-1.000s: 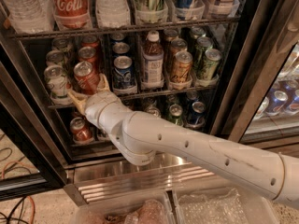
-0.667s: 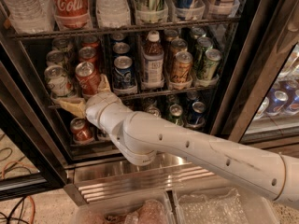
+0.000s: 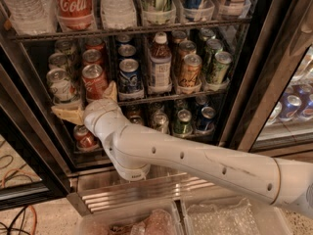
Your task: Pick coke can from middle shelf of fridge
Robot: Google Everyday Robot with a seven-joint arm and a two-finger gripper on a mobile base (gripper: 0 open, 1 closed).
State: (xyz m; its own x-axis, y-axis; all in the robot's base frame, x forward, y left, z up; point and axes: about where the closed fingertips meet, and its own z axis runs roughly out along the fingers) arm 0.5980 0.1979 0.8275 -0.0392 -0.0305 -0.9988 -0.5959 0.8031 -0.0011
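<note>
White "Coca-Cola" script reads clearly on the big red bottle [image 3: 73, 4] on the top surface, and fainter white script runs down the coke can [image 3: 94, 81]; the other labels cannot be read. The tool [image 3: 83, 98] is at the left front of the fridge [image 3: 244, 82], spread wide and gripping nothing. One tan finger [image 3: 111, 89] stands upright just beside the coke can's right side, and the other points left under a white-and-green can [image 3: 61, 84]. The coke can stands upright at the front of its lane on the middle surface [image 3: 166, 98], a wire rack with clear trays. To its right stand a blue can [image 3: 129, 75], a brown bottle [image 3: 160, 62], a gold can [image 3: 190, 70] and a green can [image 3: 220, 67]. The lower surface holds more cans, among them a red can [image 3: 84, 137].
</note>
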